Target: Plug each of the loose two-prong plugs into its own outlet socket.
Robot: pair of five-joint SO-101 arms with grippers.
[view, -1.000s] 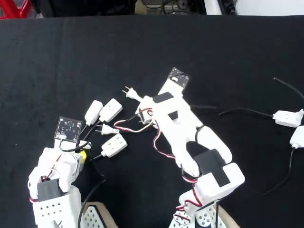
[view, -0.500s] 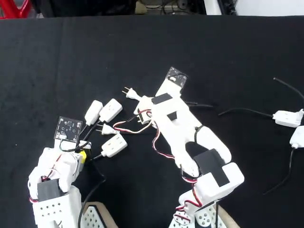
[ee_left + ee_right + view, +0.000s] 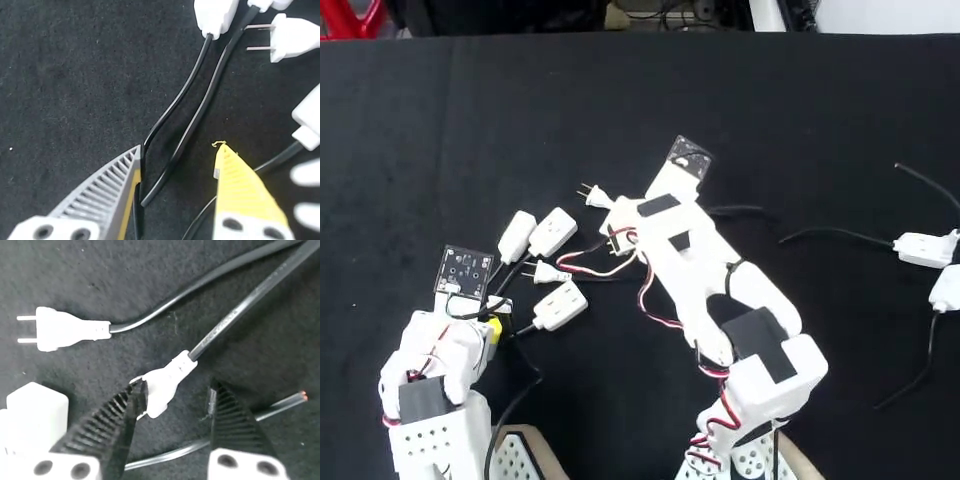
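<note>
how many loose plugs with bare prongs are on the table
2. The upper plug lies at the right arm's tip; the lower plug lies beside a white socket. More may hide under that arm.

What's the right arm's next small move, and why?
Probably close the right gripper on the white plug. Its fingers are open and the plug lies between them, close to one finger, with its black cord trailing away. Nothing is gripped yet, so a grasp comes first.
</note>
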